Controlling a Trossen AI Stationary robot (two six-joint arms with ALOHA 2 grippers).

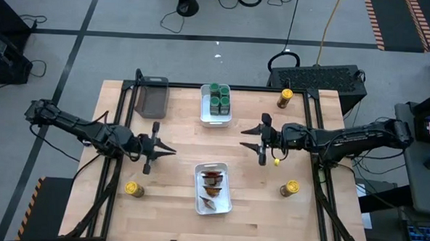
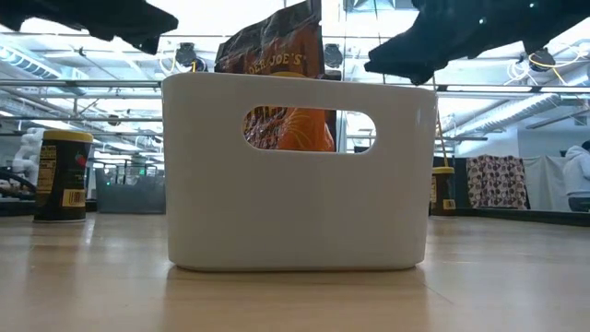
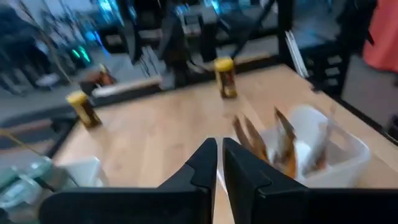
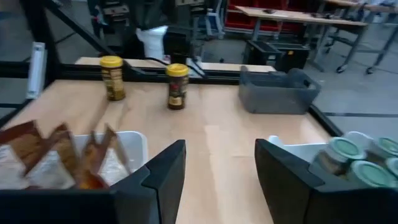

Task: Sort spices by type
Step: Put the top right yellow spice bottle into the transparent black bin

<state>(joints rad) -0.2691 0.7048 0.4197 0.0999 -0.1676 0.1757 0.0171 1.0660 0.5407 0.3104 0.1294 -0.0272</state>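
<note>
Four yellow-lidded jars still loose; both pincers empty over the middle.

The green-lidded jars (image 1: 218,97) fill the white bin (image 1: 204,116) at the far edge of the surface (image 1: 177,144), the packets (image 1: 212,180) the bin (image 1: 226,205) at the near edge. Yellow-lidded jars stand apart: one (image 1: 285,97) at the far right corner, one (image 1: 290,188) near the right edge, one (image 1: 133,188) by the near left corner, one under my left arm. My left pincer (image 1: 171,152) is pressed together, my right pincer (image 1: 244,136) parted, neither holding anything. I'd guess a jar tips if I close on its lid off-centre.
</note>
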